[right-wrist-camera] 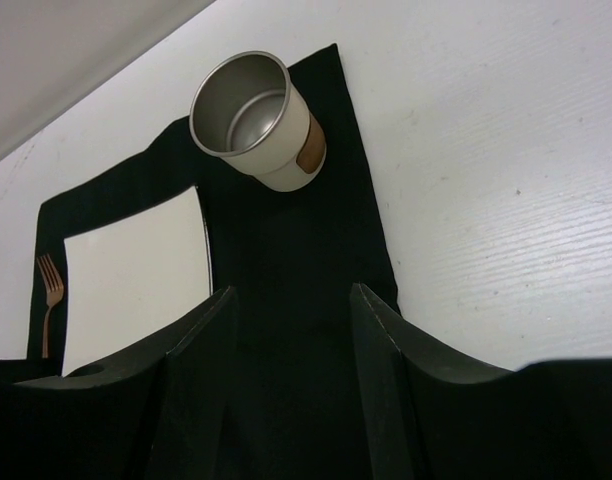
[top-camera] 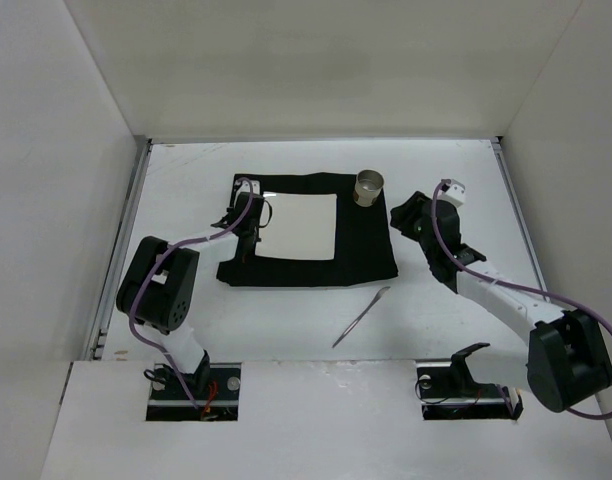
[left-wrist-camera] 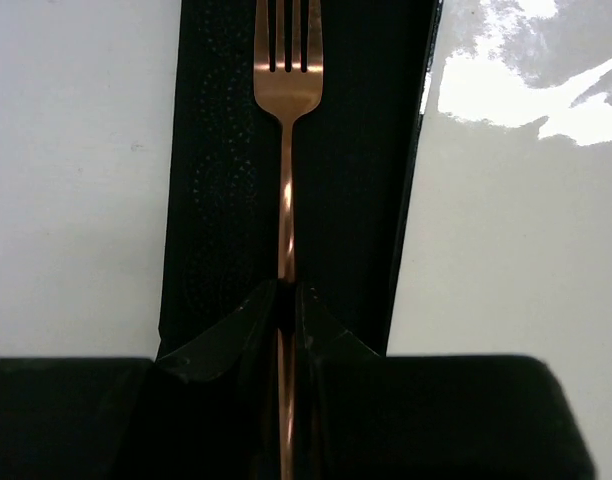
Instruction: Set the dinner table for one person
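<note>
Left gripper (left-wrist-camera: 286,297) pinching fork (left-wrist-camera: 286,90) handle over mat (left-wrist-camera: 211,200), right gripper (right-wrist-camera: 291,290) hanging open, empty. Sloppy release risking fork skewing, clipping plate (left-wrist-camera: 506,260) beside it.

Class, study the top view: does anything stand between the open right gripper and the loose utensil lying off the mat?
Nothing visible does. Between the right gripper and the utensil there is only the near right corner of the mat and bare table. The cup stands farther away, off that path.
</note>
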You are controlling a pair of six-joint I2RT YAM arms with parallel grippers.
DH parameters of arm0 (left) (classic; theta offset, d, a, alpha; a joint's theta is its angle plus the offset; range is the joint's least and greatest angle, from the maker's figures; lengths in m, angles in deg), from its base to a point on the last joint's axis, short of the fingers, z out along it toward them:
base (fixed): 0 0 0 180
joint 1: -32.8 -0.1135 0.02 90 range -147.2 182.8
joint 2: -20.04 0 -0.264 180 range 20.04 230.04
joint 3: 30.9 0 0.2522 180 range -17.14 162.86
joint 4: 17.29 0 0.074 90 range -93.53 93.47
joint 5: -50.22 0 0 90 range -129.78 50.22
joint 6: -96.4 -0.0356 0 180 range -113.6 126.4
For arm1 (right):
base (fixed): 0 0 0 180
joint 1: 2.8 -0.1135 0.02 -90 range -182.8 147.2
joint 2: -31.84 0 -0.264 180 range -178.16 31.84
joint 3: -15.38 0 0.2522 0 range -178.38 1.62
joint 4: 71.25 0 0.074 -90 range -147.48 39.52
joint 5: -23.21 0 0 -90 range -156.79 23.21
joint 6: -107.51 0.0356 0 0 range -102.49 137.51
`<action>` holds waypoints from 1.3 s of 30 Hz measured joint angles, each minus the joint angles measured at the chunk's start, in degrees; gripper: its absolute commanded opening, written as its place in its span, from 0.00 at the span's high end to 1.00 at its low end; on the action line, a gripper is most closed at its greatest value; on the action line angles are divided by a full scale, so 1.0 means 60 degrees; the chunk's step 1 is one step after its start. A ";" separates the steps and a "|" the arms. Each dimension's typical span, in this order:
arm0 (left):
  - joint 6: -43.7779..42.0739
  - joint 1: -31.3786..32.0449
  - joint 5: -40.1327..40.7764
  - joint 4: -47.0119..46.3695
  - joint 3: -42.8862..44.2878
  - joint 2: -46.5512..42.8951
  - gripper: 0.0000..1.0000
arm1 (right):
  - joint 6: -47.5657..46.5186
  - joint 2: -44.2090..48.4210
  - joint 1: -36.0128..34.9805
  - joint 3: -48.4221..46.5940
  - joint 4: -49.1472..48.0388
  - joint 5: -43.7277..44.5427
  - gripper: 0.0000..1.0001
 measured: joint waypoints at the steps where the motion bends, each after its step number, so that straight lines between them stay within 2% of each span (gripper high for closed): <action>1: -0.0018 -0.0004 0.0011 0.0000 0.0000 0.0000 0.94 | 0.0000 0.0000 0.0000 0.0000 0.0000 -0.0004 0.45; 6: -0.0084 -0.0015 0.0120 -0.0015 0.0000 0.0080 0.89 | 0.0000 0.0000 0.0000 0.0000 0.0000 -0.0025 0.45; 8: -0.0131 -0.0007 0.0255 -0.0018 0.0000 0.0233 0.77 | 0.0000 0.0015 0.0000 0.0000 0.0000 -0.0025 0.45; 11: -0.0211 0.0026 0.0623 -0.0069 0.0000 0.0251 0.65 | 0.0000 0.0058 0.0000 0.0007 -0.0004 -0.0025 0.45; 17: -0.0237 0.0208 0.1100 0.0015 -0.0069 -0.0379 0.61 | 0.0000 0.0073 0.0000 0.0095 -0.0091 -0.0029 0.46; 19: -0.0193 0.0419 0.1260 0.0051 -0.0204 -0.1111 0.61 | 0.0000 0.0073 0.0004 0.0106 -0.0102 -0.0029 0.50; 22: -0.0062 0.1013 0.1424 0.0066 -0.0474 -0.2652 0.66 | 0.0018 0.0109 0.0022 0.0127 -0.0127 -0.0025 0.69; 24: 0.0058 0.1708 0.1464 0.0135 -0.0663 -0.3676 0.68 | 0.0058 0.0211 0.0106 0.0182 -0.0127 -0.0022 0.82; 25: 0.0157 0.2211 0.1443 0.0175 -0.0750 -0.4124 0.70 | 0.0102 0.0299 0.0171 0.0233 -0.0135 -0.0015 0.85; 28: 0.0586 0.4109 0.1275 0.0350 -0.0969 -0.4794 0.70 | 0.0237 0.0678 0.0444 0.0430 -0.0127 0.0029 0.86; 30: 0.0973 0.5665 0.1246 0.0437 -0.1198 -0.4732 0.69 | 0.0306 0.0951 0.0648 0.0565 -0.0120 0.0069 0.84; 34: 0.1614 0.8247 0.1239 0.0514 -0.1373 -0.3668 0.65 | 0.0484 0.1570 0.0933 0.0812 -0.0058 0.0284 0.70; 36: 0.1763 0.9045 0.1242 0.0488 -0.1315 -0.2881 0.63 | 0.0543 0.1810 0.1031 0.0896 -0.0069 0.0386 0.66; 39: 0.1781 0.9471 0.1224 0.0488 -0.1027 -0.1832 0.63 | 0.0576 0.1778 0.1075 0.0907 -0.0102 0.0419 0.64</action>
